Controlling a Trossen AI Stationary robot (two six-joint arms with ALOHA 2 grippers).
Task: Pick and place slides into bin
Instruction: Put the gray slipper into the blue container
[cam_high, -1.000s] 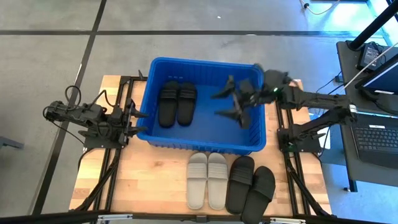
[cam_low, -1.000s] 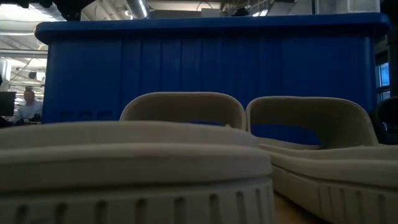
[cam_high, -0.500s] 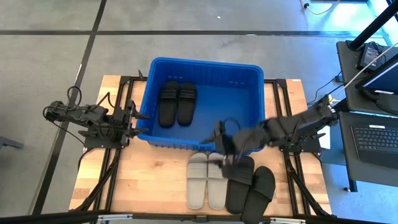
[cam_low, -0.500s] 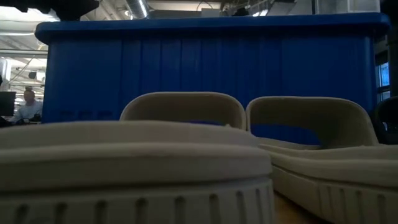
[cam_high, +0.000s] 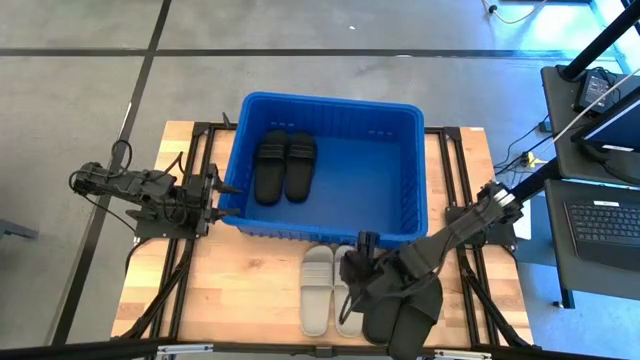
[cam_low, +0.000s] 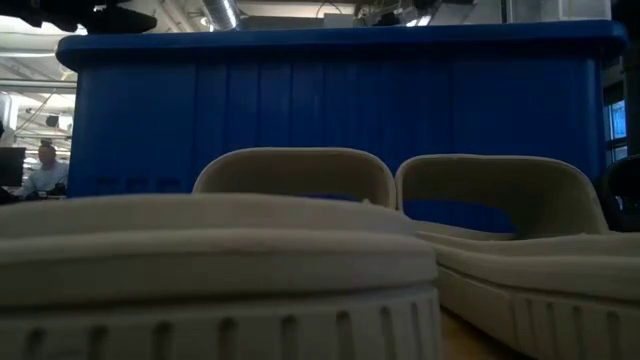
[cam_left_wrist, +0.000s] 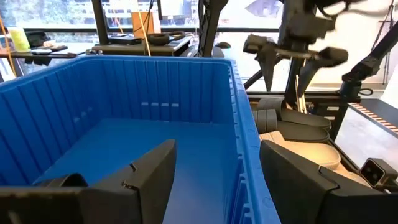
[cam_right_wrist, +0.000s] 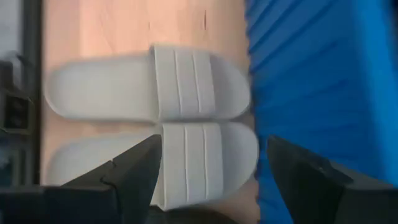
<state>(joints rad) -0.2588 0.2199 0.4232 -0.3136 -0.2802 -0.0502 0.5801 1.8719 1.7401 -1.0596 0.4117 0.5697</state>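
Swinging out of the bin (cam_high: 420, 170) and down over the near edge of the table (cam_high: 250, 290), the right gripper (cam_high: 357, 278) now hangs with fingers spread wide and empty above the slides waiting on the near side. Nearest the table's front lie the two light grey slides (cam_high: 333, 288), side by side, with a black pair (cam_high: 405, 300) touching them on the right and partly hidden under the arm. The right wrist view looks straight down on the grey pair, straps just short of the blue wall. Risk lies here: the slides sit packed together, so a finger coming down between them could nudge a neighbour or catch two straps at once. Beyond them stands the blue bin, a black pair (cam_high: 284, 165) already resting in its far left part. At the bin's left wall, the left gripper (cam_high: 212, 196) waits, fingers also wide apart and holding nothing.
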